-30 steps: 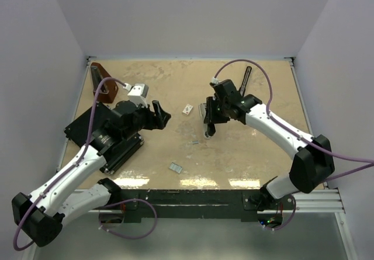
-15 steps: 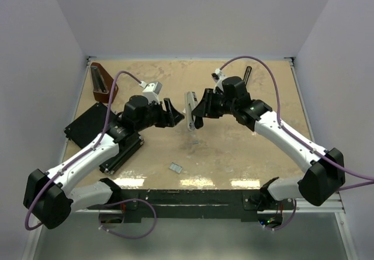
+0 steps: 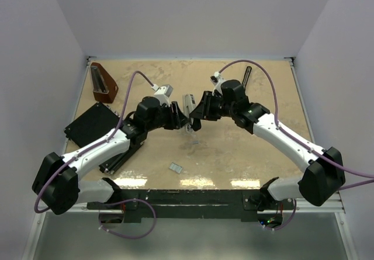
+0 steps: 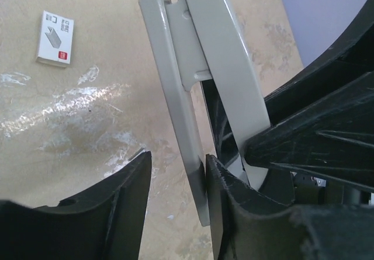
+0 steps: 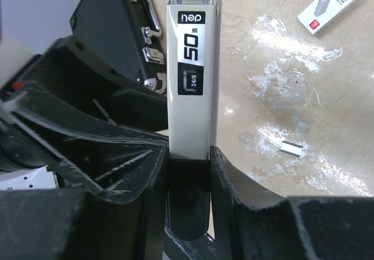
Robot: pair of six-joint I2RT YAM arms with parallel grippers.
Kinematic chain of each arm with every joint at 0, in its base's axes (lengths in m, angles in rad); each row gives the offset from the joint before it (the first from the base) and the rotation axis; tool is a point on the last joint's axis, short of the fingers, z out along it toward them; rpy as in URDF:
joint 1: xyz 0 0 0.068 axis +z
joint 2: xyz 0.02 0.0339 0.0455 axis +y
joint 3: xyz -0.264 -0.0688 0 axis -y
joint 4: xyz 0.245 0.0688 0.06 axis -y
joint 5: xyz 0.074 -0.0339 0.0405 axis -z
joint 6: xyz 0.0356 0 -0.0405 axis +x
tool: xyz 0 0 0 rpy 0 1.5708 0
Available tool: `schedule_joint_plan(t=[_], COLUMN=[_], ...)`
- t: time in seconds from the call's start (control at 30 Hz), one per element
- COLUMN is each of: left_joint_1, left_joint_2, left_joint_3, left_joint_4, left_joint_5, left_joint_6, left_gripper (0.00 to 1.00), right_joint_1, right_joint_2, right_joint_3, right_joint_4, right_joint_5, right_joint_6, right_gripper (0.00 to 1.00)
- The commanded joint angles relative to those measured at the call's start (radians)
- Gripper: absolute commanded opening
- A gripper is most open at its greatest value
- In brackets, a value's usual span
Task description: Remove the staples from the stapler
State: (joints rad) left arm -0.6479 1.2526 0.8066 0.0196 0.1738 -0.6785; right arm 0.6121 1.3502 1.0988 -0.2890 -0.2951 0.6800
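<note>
A second ago the left arm [image 3: 99, 152] hung back over the flat black case [image 3: 87, 124] with its fingers spread wide. The right arm [image 3: 286, 137] kept the long pale grey metal stapler [image 3: 188, 103] low and right of centre. Now both arms have swung in to meet over the middle of the tan wooden tabletop [image 3: 251, 155], and the stapler has come up off the surface and leftward.

The right fingers [image 5: 146, 172] stay clamped on its black rear end, and the grey body with its black printed label points away from the wrist. The left fingers [image 4: 125, 207] have narrowed a good deal and now straddle one of the stapler's two thin grey arms. One finger touches it and the other stands just apart, so nothing is pinched yet.

A tiny silvery strip of staples [image 3: 196, 142] lies on the tabletop just beneath the stapler, and another [image 3: 176, 167] lies nearer the arms' bases. Neither has moved. A small white staple box [image 4: 56, 30] lies flat nearby. A brown wedge-shaped object [image 3: 102, 82] sits in the far left corner, and a slim black bar [image 3: 247, 76] lies toward the far right.

The tabletop is scuffed and patched with glare. Plain pale walls [image 3: 187, 14] close it in on three sides.
</note>
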Motion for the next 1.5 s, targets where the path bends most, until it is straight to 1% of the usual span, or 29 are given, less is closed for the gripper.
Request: schedule_joint_plan(t=[0.0,0.13,0.17,0.23,0.33,0.37,0.4,0.47,0.5,0.53,0.6,0.63,0.73,0.8,0.83,0.93,1.1,1.27,1.37,1.47], left_joint_1=[-0.029,-0.033,-0.032,-0.032,-0.032,-0.033,-0.032,-0.033,-0.032,-0.03,-0.032,-0.03,-0.03,-0.03,-0.03,-0.03,-0.03,-0.03,-0.03,-0.03], left_joint_2=[0.021,0.019,0.015,0.01,0.019,0.027,0.028,0.021,0.015,0.008,-0.016,-0.025,-0.064,-0.068,-0.07,-0.067,-0.055,-0.055,-0.056,-0.061], left_joint_3=[-0.009,-0.014,-0.018,-0.026,-0.032,-0.032,-0.037,-0.044,-0.05,-0.053,-0.063,-0.063,-0.069,-0.075,-0.075,-0.073,-0.069,-0.066,-0.069,-0.078], left_joint_4=[0.069,0.04,0.037,0.057,0.106,0.117,0.128,0.163,0.174,0.175,0.171,0.169,0.152,0.151,0.149,0.158,0.183,0.194,0.195,0.2], left_joint_5=[-0.017,-0.057,-0.059,-0.039,0.038,0.058,0.088,0.11,0.112,0.11,0.081,0.072,0.029,0.004,-0.003,-0.013,-0.011,-0.013,-0.013,-0.02], left_joint_6=[-0.012,-0.006,-0.007,-0.01,-0.033,-0.042,-0.052,-0.075,-0.082,-0.098,-0.11,-0.121,-0.141,-0.148,-0.15,-0.162,-0.184,-0.181,-0.176,-0.181], left_gripper=[0.43,0.43,0.46,0.5,0.51,0.48,0.37,0.23,0.06,0.0,0.0,0.0,0.0,0.0,0.0,0.0,0.0,0.0,0.0,0.0], right_joint_1=[0.026,0.032,0.037,0.041,0.054,0.058,0.057,0.06,0.058,0.06,0.06,0.058,0.058,0.06,0.058,0.06,0.058,0.057,0.058,0.058], right_joint_2=[-0.057,-0.056,-0.051,-0.042,-0.02,-0.014,-0.01,0.001,0.004,0.009,0.006,0.001,-0.022,-0.026,-0.029,-0.031,-0.068,-0.085,-0.091,-0.106], right_joint_3=[0.007,-0.002,0.006,0.013,0.021,0.026,0.029,0.041,0.047,0.053,0.056,0.043,-0.012,-0.039,-0.059,-0.095,-0.135,-0.197,-0.237,-0.273], right_joint_4=[0.155,0.169,0.169,0.171,0.183,0.183,0.179,0.154,0.134,0.104,0.091,0.093,0.125,0.143,0.143,0.166,0.183,0.205,0.246,0.284], right_joint_5=[-0.021,-0.021,-0.025,-0.032,-0.044,-0.044,-0.045,-0.033,0.005,0.016,0.025,0.022,0.014,0.007,-0.004,-0.029,-0.016,-0.028,-0.055,-0.091], right_joint_6=[0.029,0.039,0.038,0.038,0.039,0.038,0.035,0.011,0.0,-0.011,-0.034,-0.039,-0.052,-0.062,-0.066,-0.062,-0.051,-0.04,-0.022,0.001], right_gripper=[0.0,0.0,0.0,0.0,0.0,0.0,0.0,0.01,0.04,0.09,0.17,0.28,0.43,0.47,0.5,0.54,0.54,0.58,0.55,0.49])
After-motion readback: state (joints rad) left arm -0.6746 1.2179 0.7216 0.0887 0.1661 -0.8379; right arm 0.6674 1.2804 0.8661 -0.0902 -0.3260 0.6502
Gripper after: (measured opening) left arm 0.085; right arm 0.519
